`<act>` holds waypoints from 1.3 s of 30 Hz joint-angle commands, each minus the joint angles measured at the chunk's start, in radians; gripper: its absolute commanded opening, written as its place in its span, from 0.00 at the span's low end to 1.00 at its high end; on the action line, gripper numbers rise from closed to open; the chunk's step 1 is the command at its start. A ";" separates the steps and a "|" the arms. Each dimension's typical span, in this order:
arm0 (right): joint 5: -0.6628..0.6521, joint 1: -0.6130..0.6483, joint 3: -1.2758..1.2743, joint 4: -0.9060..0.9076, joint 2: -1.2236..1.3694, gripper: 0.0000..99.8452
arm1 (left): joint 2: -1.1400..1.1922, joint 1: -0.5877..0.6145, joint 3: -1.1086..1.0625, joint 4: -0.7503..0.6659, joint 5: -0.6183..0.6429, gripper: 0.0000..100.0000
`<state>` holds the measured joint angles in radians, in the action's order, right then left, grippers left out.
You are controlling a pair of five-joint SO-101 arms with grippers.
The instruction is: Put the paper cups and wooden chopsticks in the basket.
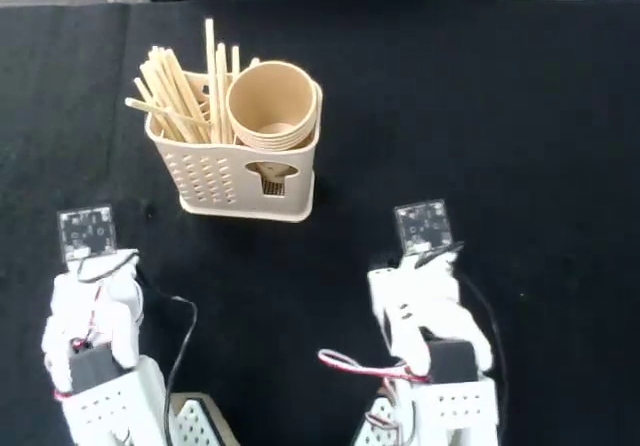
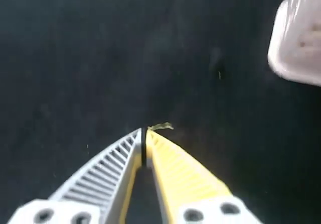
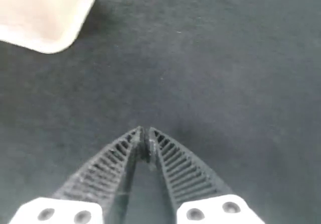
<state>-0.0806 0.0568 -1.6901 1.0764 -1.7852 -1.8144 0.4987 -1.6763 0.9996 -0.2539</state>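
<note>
High view: basket (image 1: 235, 181) upright on the black bench (image 1: 480, 116), towards the far side. The wooden chopsticks (image 1: 180, 96) stand fanned in one compartment, and several lean out over the rim on the side facing the left arm (image 1: 95, 336). The paper cups (image 1: 272, 106) are nested in one stack in the neighbouring compartment, tilted, with the mouth towards the camera. Every cup and chopstick seen is in the basket, so the task reads as complete. Left arm and right arm (image 1: 430, 316) are folded back at the near edge, well apart from the basket. Risk: any further sweep by the left arm could catch the overhanging sticks and flick them out or tip the light basket, and a knock to the leaning cup stack could roll it out. Left wrist view: left gripper (image 2: 145, 133) has its jaws together on nothing, low over bare bench. A small pale scrap (image 2: 161, 127) lies at its tip, too small to identify. A corner of the basket (image 2: 298, 43) is near. Right wrist view: right gripper (image 3: 144, 132) has its jaws together, holding nothing, over bare bench, with a basket corner (image 3: 45, 18) beyond it. Risk: with the jaws together, either gripper moving forward would shove the basket rather than grasp it.
</note>
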 commanded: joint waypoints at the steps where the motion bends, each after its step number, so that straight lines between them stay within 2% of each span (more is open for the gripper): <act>1: -0.003 -0.089 0.001 0.003 -0.012 0.01 | -0.003 -0.012 -0.024 0.124 -0.009 0.03; 4: -0.003 -0.149 0.001 0.017 -0.012 0.01 | -0.003 -0.007 -0.024 0.281 -0.012 0.03; 10: 0.000 -0.199 0.001 0.181 -0.012 0.01 | -0.003 0.082 -0.024 0.275 -0.011 0.03; 13: 0.005 -0.203 0.001 0.180 -0.007 0.01 | -0.003 0.097 -0.024 0.275 -0.011 0.03; 19: 0.005 -0.147 0.001 0.180 -0.007 0.01 | -0.003 0.084 -0.024 0.275 -0.006 0.03; 26: 0.003 -0.101 0.001 0.180 -0.008 0.01 | -0.002 -0.025 -0.024 0.275 -0.008 0.03; 39: 0.003 -0.101 0.001 0.180 -0.008 0.01 | -0.002 -0.024 -0.024 0.275 -0.008 0.03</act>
<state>-0.0806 -0.0568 -1.6901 1.2543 -1.7852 -1.8113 0.4818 -1.6809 1.2712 -0.2539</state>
